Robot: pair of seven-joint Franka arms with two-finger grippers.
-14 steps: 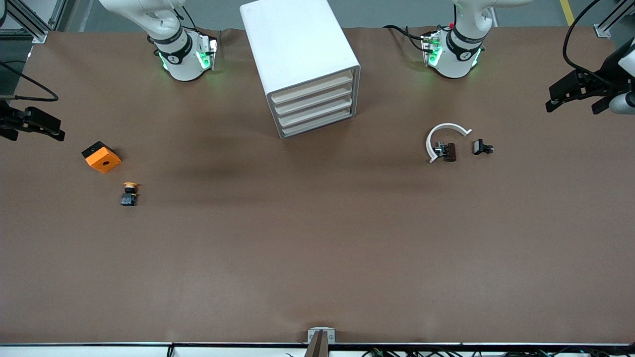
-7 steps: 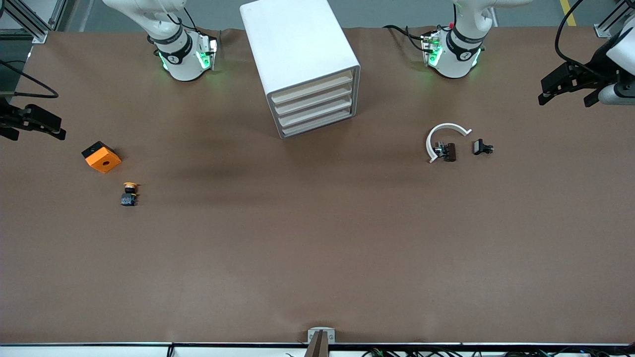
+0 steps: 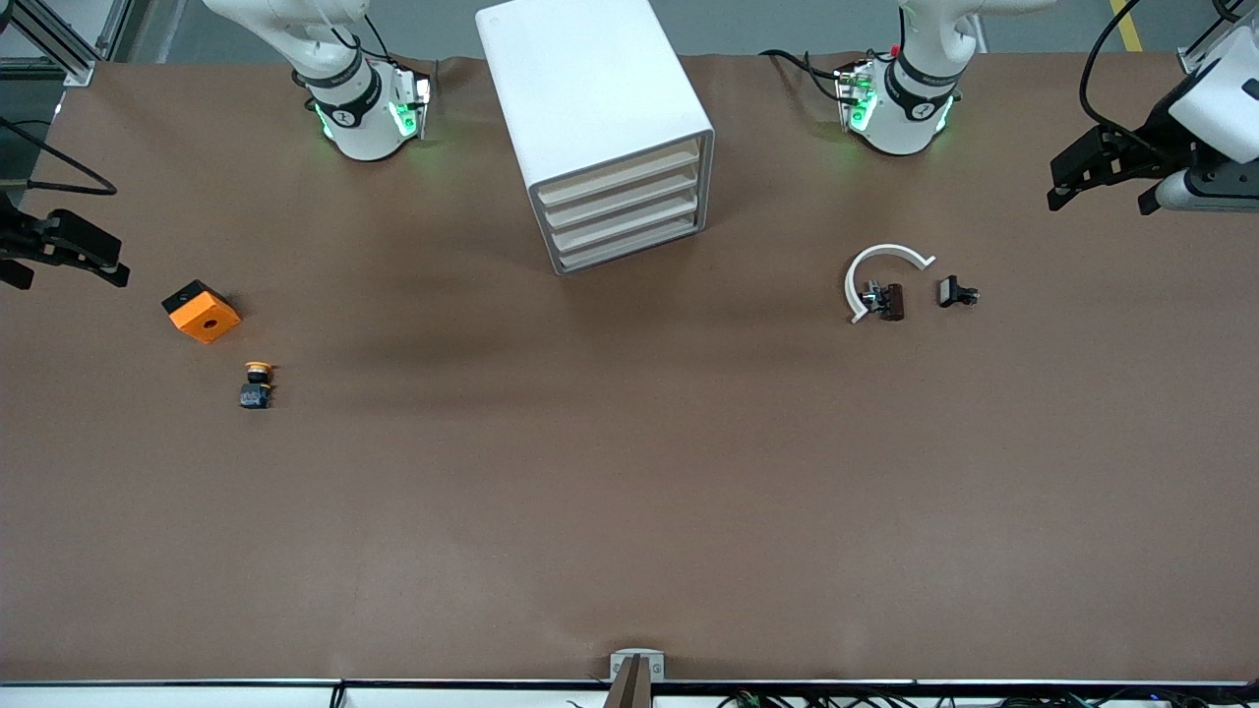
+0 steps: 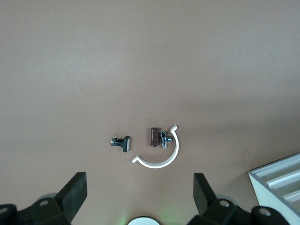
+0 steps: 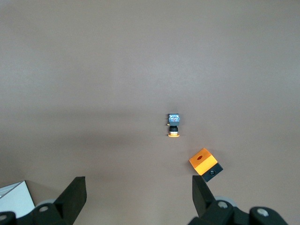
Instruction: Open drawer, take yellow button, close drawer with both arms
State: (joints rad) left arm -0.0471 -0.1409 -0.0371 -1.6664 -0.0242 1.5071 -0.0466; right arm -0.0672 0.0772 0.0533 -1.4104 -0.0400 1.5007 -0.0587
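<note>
Black fingers on my left gripper (image 3: 1100, 184) stand spread wide with nothing between them, up in the air over the table's edge at the left arm's end. My right gripper (image 3: 61, 258) is just as wide open and empty, over the edge at the right arm's end. I see the button (image 3: 257, 385) lying on the brown table (image 3: 629, 492), just nearer the front camera than the orange block (image 3: 201, 311). All four drawers of the white cabinet (image 3: 590, 98) sit pushed in, including the drawer (image 3: 629, 232). Two small clips (image 3: 958, 292) and a white curved band (image 3: 880, 267) lie toward the left arm's end.
</note>
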